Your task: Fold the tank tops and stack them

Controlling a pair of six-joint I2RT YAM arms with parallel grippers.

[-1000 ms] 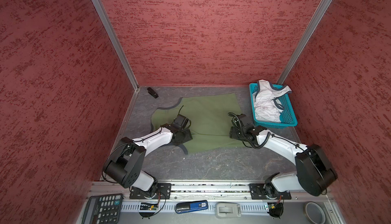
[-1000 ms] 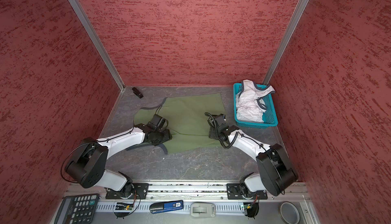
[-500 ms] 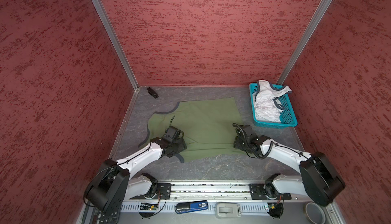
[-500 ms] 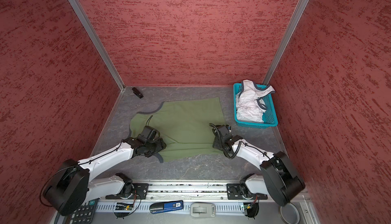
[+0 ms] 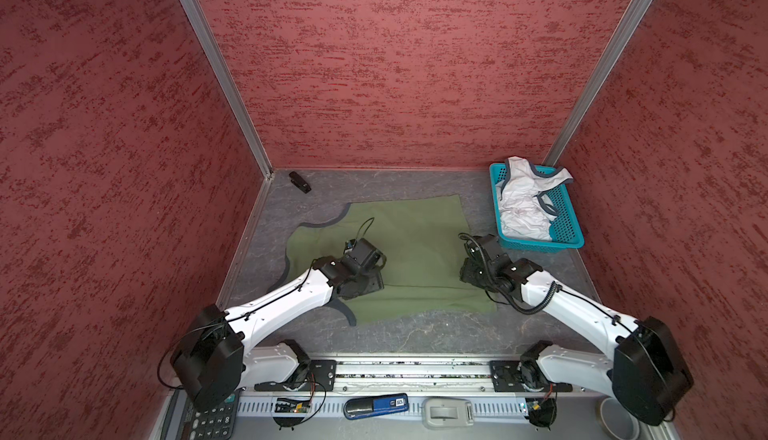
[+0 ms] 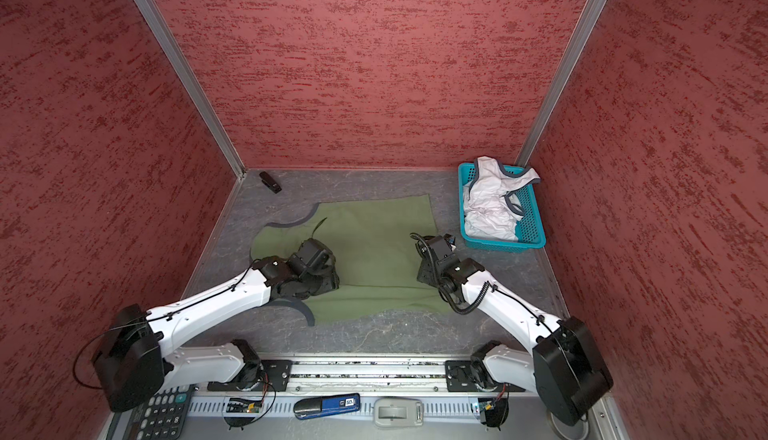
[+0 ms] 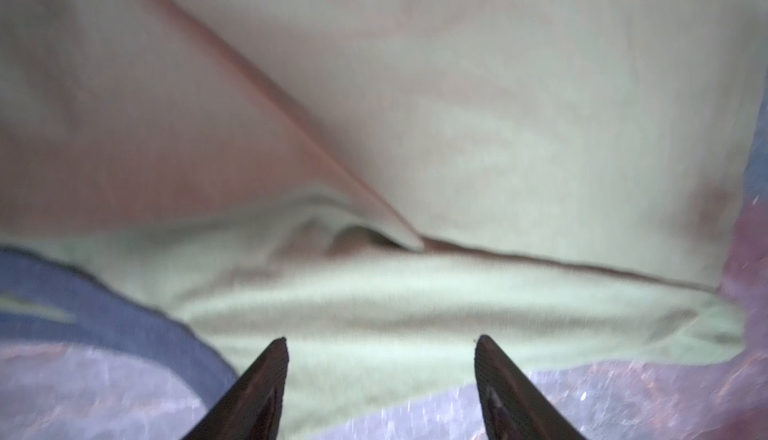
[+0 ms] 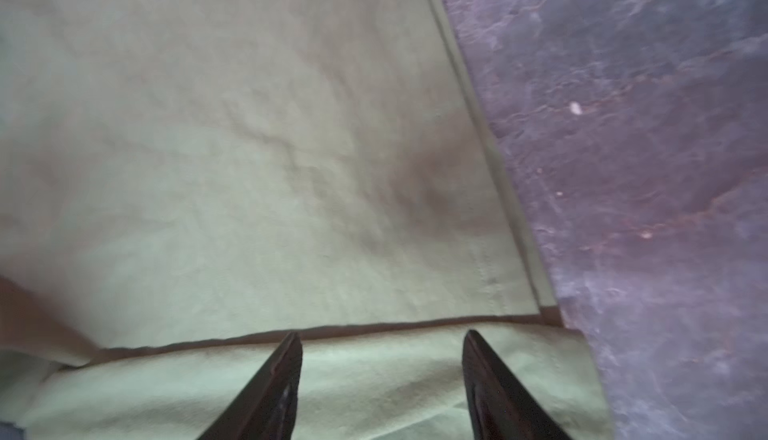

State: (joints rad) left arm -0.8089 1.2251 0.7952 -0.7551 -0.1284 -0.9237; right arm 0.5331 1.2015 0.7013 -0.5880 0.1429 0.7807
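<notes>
The olive green tank top point(image 5: 415, 242) point(image 6: 374, 242) lies spread on the grey table, its near strip folded over along a crease. My left gripper point(image 5: 372, 282) point(image 6: 326, 282) hovers over its left part beside the grey armhole trim point(image 7: 104, 305). In the left wrist view this gripper point(image 7: 380, 340) is open, with only cloth below it. My right gripper point(image 5: 467, 273) point(image 6: 424, 273) hovers at the cloth's right edge. The right wrist view shows it point(image 8: 380, 334) open over the folded strip, holding nothing. The white tank top point(image 5: 523, 205) point(image 6: 490, 205) lies crumpled in the basket.
The turquoise mesh basket point(image 5: 569, 226) point(image 6: 534, 226) stands at the back right against the wall. A small black object point(image 5: 299, 181) lies at the back left corner. Red walls close in three sides. A calculator point(image 5: 203, 421) and a blue device point(image 5: 376, 404) sit on the front rail.
Both grippers swept toward the front edge over the green top, then drew back a little. The cloth shifted slightly toward the front. The left arm's elbow has risen again.
</notes>
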